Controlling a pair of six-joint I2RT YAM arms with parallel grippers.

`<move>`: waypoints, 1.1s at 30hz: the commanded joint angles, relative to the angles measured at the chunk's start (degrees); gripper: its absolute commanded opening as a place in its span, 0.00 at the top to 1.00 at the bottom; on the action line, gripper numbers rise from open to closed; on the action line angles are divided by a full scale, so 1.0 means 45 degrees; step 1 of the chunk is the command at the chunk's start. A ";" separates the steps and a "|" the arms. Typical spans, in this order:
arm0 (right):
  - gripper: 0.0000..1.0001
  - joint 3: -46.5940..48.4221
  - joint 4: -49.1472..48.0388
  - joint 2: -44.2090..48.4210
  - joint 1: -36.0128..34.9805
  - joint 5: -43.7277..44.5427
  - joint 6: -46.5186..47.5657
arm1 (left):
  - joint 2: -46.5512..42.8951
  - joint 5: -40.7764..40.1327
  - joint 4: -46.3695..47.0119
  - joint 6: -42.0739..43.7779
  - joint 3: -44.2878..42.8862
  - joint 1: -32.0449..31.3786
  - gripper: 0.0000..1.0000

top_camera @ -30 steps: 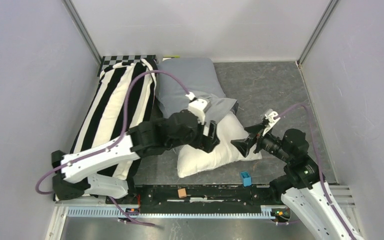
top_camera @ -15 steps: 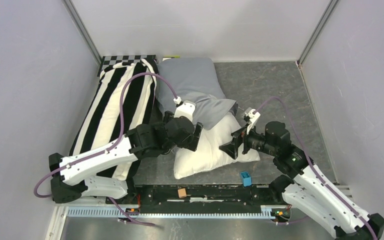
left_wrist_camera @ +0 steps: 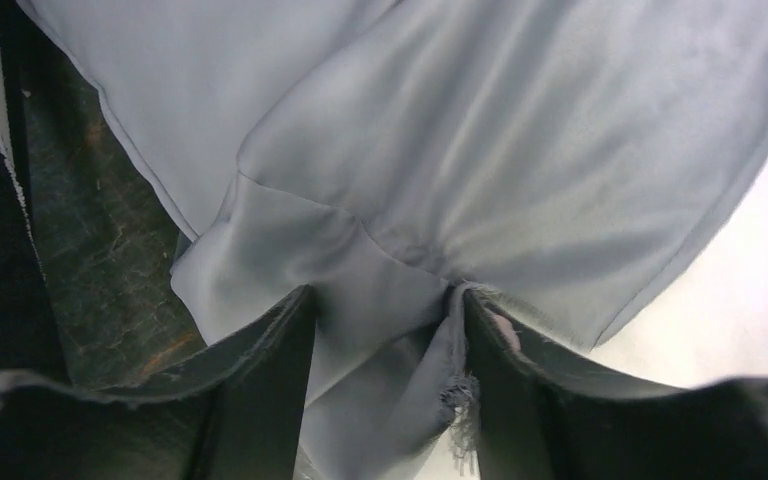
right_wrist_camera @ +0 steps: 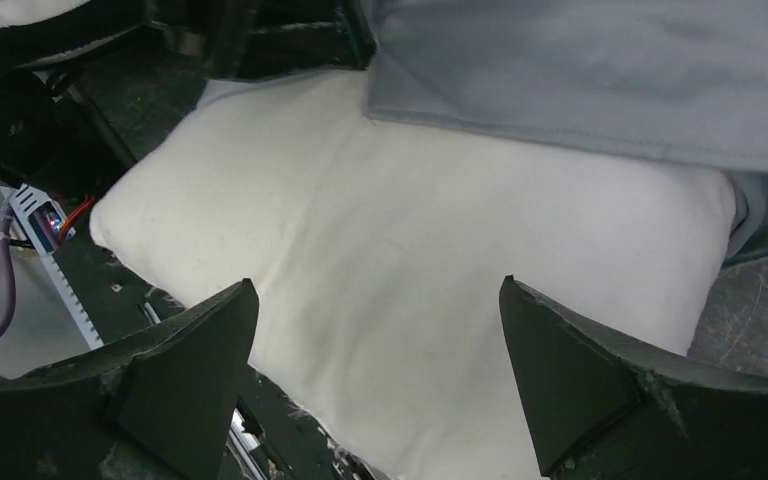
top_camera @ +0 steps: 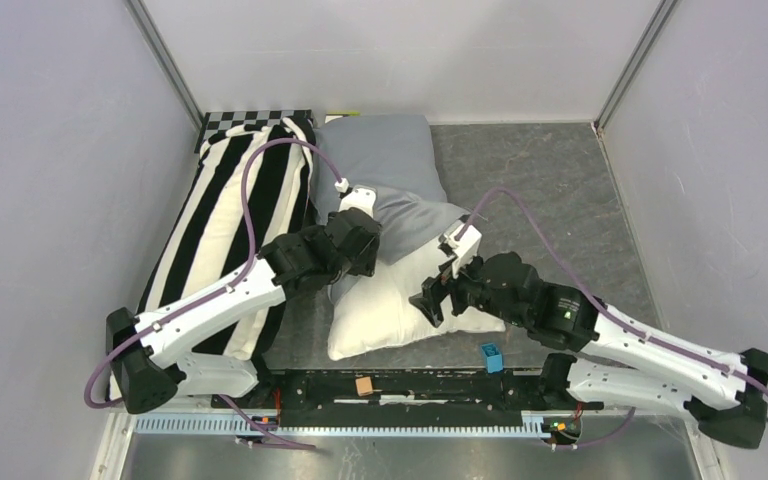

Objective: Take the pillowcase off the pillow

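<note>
Grey walls enclose a dark tabletop. At left lies a striped pillow, touching the blue-grey pillowcase. The left gripper is closing on the pillowcase's bunched edge. The white pillow protrudes from the pillowcase toward the near rail, and the right gripper hangs spread above it. Bare tabletop lies to the right.

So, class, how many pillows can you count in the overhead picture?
2. The plain white pillow lies in the middle, its far end inside the pillowcase; the striped pillow lies along the left side. Nothing suggests another hidden one.
</note>
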State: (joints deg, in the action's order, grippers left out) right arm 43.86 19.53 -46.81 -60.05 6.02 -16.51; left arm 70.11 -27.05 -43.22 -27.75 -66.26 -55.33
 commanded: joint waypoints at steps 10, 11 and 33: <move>0.02 0.1679 0.0204 -0.3764 -0.3713 0.5318 0.0092 | -0.0592 0.1047 0.1287 0.0482 0.0955 0.1372 0.72; 0.02 0.1427 0.0013 -0.3961 -0.3706 0.5417 0.0062 | -0.0634 0.1031 0.1270 0.0494 0.0955 0.1443 0.73; 1.00 -0.0917 0.2111 0.2545 -0.2026 0.7727 -0.0747 | 0.2720 0.1037 0.3757 -0.0707 0.0174 0.5142 0.94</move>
State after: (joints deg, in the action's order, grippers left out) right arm 36.47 18.85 -42.74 -69.63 32.49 -18.92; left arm 77.43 -18.59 -29.08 -29.30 -62.17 -35.70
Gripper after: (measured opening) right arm 0.037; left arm 0.098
